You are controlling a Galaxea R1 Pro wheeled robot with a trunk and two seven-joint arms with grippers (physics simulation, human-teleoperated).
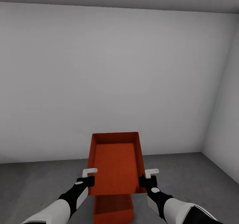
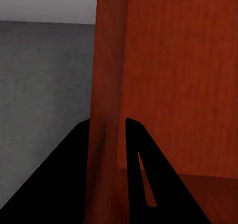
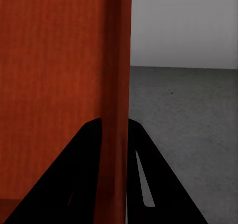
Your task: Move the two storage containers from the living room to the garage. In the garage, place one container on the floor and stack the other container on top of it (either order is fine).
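Observation:
I hold one orange-red storage container [image 1: 116,162] in the air between both arms, open top up. My left gripper [image 1: 89,180] is shut on its left wall [image 2: 105,100], one finger on each side. My right gripper [image 1: 146,180] is shut on its right wall [image 3: 116,95] the same way. Below it, on the dark grey concrete floor [image 1: 39,181], stands the second storage container [image 1: 113,209], mostly hidden under the held one. The held bin hangs above and slightly beyond the lower one, apart from it.
A plain white garage wall [image 1: 116,78] rises straight ahead, with a side wall [image 1: 225,118] meeting it at the right corner. Bare concrete floor spreads left and right of the bins [image 3: 188,114].

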